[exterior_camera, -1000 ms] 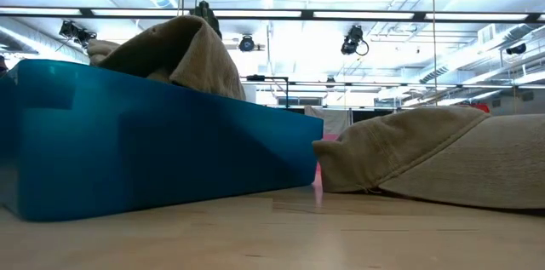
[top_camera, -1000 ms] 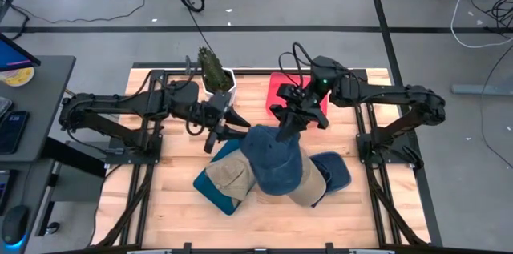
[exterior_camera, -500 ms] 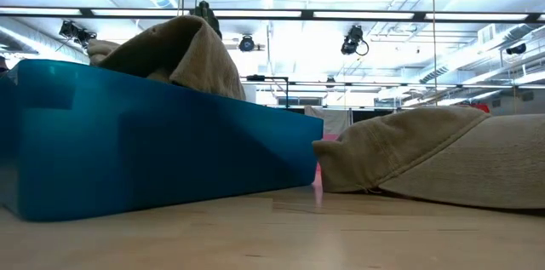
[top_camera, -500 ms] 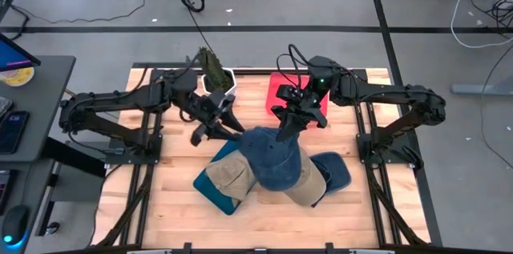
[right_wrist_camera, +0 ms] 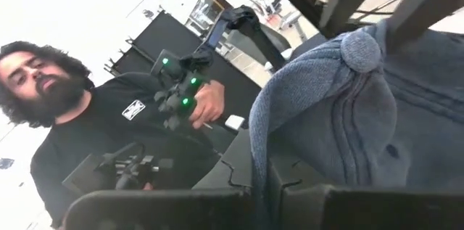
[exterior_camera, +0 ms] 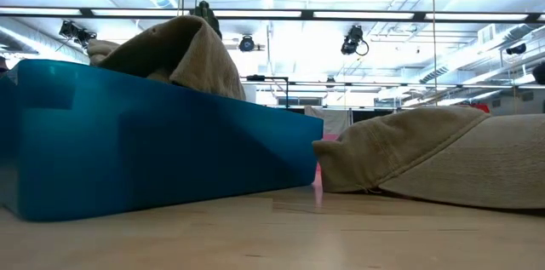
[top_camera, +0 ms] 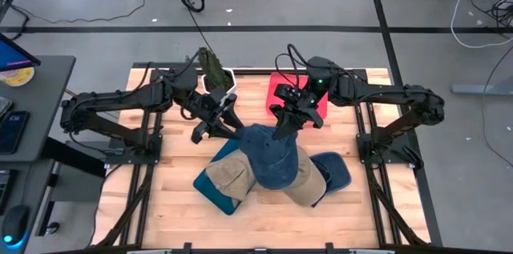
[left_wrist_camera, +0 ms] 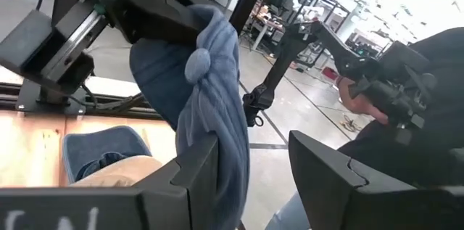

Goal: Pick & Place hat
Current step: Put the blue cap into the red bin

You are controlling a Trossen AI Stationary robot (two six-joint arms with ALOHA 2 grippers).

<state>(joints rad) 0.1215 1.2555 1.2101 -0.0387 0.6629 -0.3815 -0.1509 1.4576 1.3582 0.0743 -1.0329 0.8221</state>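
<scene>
A blue denim hat (top_camera: pixel 272 159) hangs above the middle of the table, over the hats lying there. My right gripper (top_camera: pixel 283 131) comes from the far right and is shut on the hat's far side. My left gripper (top_camera: pixel 231 126) comes level from the left and stands open at the hat's left edge. In the left wrist view a hanging fold of the hat (left_wrist_camera: pixel 217 92) passes between its two fingers. The hat's top button (right_wrist_camera: pixel 360 48) shows in the right wrist view. My left gripper is open around a hanging fold of the hat (left_wrist_camera: pixel 232 163). The fold lies against the inner side of one finger (left_wrist_camera: pixel 197 168); the other finger (left_wrist_camera: pixel 319 168) stands apart from it. The fingers come level from the table's left. My right gripper pinches a fold of the hat's cloth (right_wrist_camera: pixel 262 150) between its two shut fingers, at the edge of the crown, some way from the top button. The fingers come level from the table's far right. The hat hangs from them, lifted clear of the table and slack.
Under the held hat, a blue bin (top_camera: pixel 215 191) holds a tan hat (top_camera: pixel 228 175). Another tan hat (top_camera: pixel 306 186) and a second blue hat (top_camera: pixel 335 170) lie to its right. A red object (top_camera: pixel 279 87) and a potted plant (top_camera: pixel 215 70) stand at the far edge. A person with controllers (right_wrist_camera: pixel 109 114) shows beyond the table.
My left gripper has swung a little toward the far edge and turned at the wrist, its fingers staying at the hat's left edge. My right gripper and the hat have kept their place.
</scene>
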